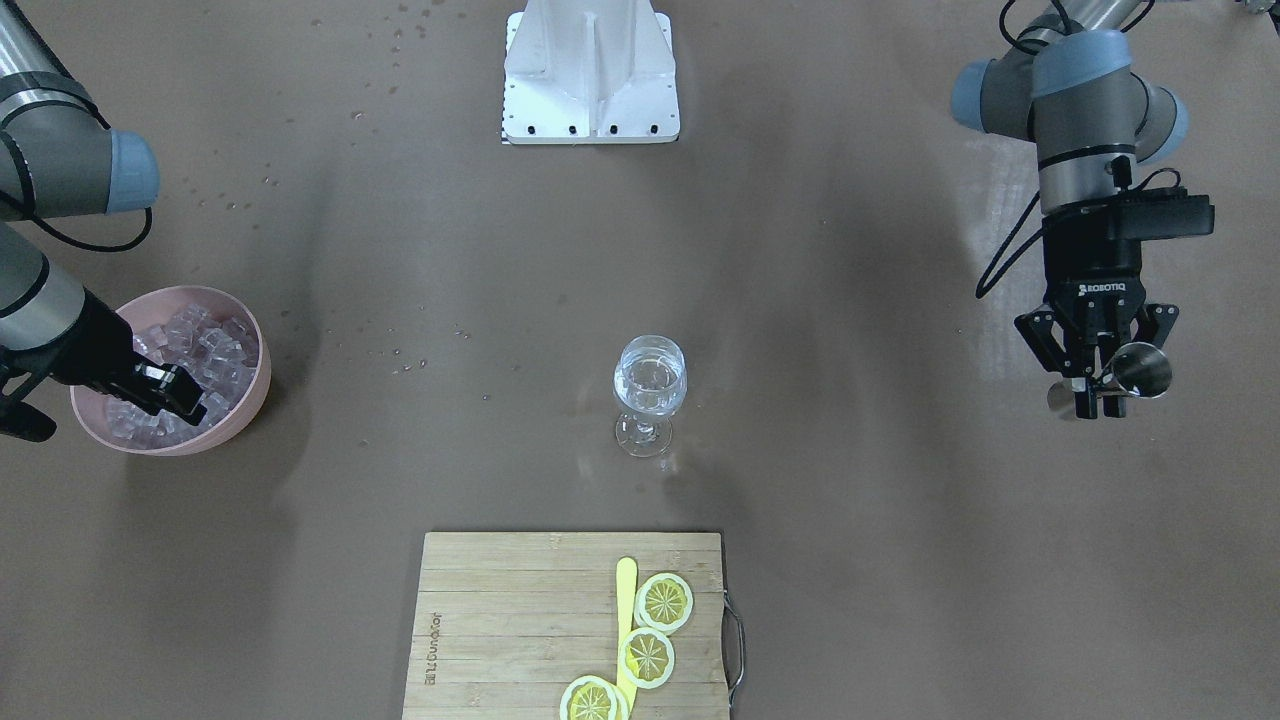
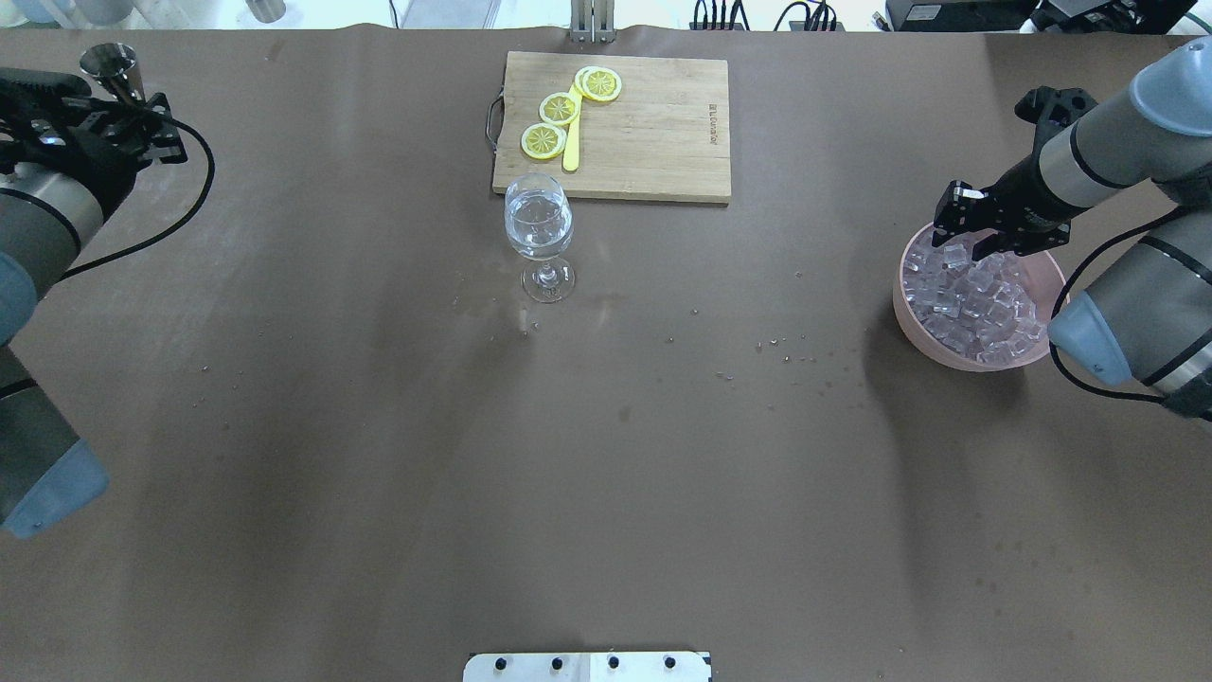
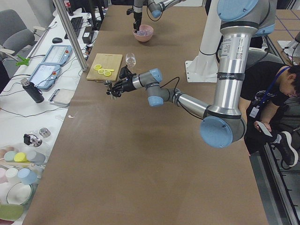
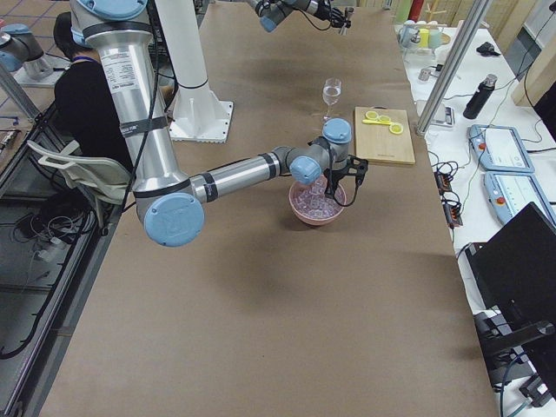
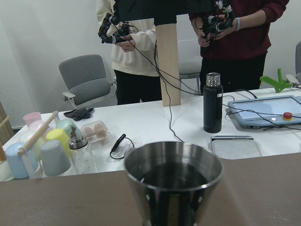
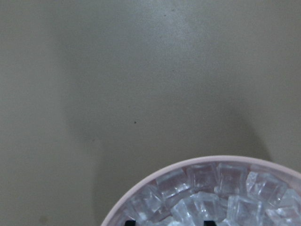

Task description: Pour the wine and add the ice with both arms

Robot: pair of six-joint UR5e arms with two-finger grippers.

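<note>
My left gripper [image 1: 1098,403] is shut on a steel jigger [image 1: 1140,370], held above the table at my far left; in the left wrist view the jigger [image 5: 174,181] stands upright with a dark inside. A wine glass [image 1: 650,385] stands mid-table with clear contents [image 2: 539,225]; I cannot tell wine from ice in it. My right gripper [image 1: 185,400] is open, its fingertips [image 6: 207,222] apart and just above the ice cubes [image 2: 975,298] in a pink bowl [image 1: 255,385]. The bowl's rim [image 6: 141,188] and the ice [image 6: 225,188] fill the bottom of the right wrist view.
A wooden cutting board [image 1: 500,620] with three lemon slices [image 1: 663,601] and a yellow stick lies at the table's far edge, beyond the glass. The white base block [image 1: 590,75] stands at my side. Small droplets dot the brown table [image 2: 606,455].
</note>
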